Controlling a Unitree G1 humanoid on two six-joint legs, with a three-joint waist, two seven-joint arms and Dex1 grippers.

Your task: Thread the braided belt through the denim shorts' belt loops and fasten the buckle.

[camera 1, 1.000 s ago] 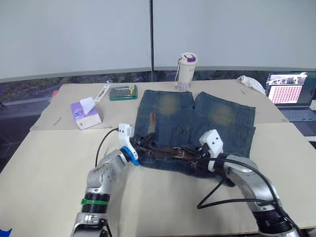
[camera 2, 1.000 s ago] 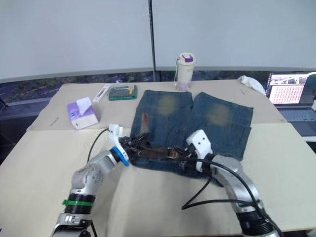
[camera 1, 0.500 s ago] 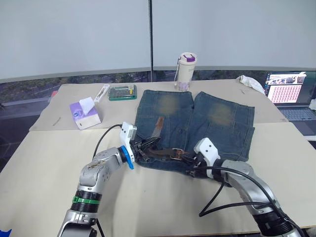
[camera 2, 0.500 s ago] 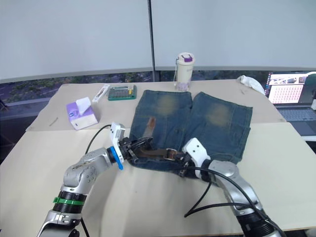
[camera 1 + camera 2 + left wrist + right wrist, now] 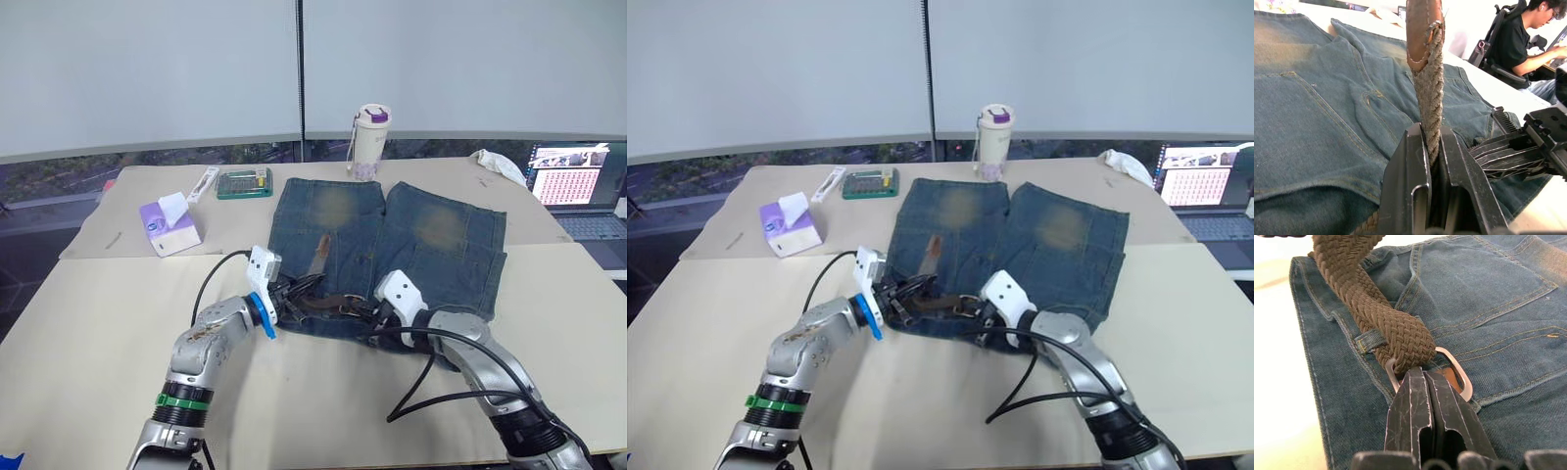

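Left end effector point(image 5: 1432, 147) clamping braided belt point(image 5: 1427, 93), right end effector point(image 5: 1422, 382) closed, seemingly touching buckle point(image 5: 1459, 374)

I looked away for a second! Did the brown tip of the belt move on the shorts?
Yes. The braided belt tip has swung toward the right leg of the denim shorts, away from their left edge, and the left end effector is clamped on it.

- An office or lab workroom: plain white partition panels point(image 5: 147, 69) stand behind a wide beige tabletop point(image 5: 88, 323).
- An open laptop with a lit pink-patterned screen point(image 5: 566, 181) sits at the tabletop's far right.
- A person in a black shirt point(image 5: 1515, 41) sits in a black office chair, working at another desk.
- Desk items: a purple tissue pack point(image 5: 168, 224), a white lidded drink cup point(image 5: 369, 140).
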